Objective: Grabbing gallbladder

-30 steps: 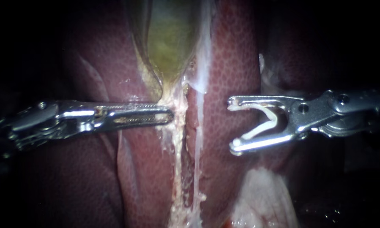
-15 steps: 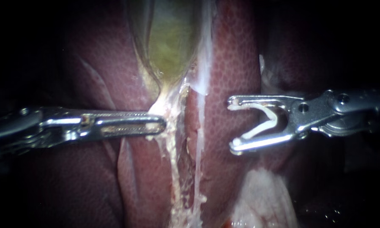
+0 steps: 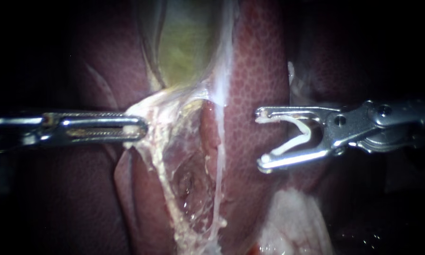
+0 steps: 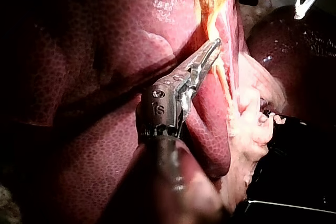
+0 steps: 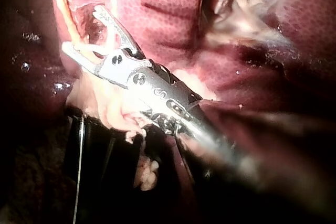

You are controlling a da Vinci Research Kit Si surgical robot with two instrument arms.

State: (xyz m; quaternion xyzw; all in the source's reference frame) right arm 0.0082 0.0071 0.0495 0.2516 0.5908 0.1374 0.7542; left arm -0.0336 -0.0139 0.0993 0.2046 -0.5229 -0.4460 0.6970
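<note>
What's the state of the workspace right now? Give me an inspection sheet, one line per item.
Surface: bench hidden; the liver fills the views.
Job's things: the greenish gallbladder lies in a cleft of the liver; the pale tissue at its lower end is taut toward the left instrument.
Clutter: nothing seen.
Instruments: left instrument, jaws shut on that pale tissue; right instrument, jaws standing apart and holding a white clip, no tissue between them.
Cables: a thin pale line crosses the black object under the tissue; cannot tell what it is.
Surroundings: black object beneath the tissue; otherwise dark.
</note>
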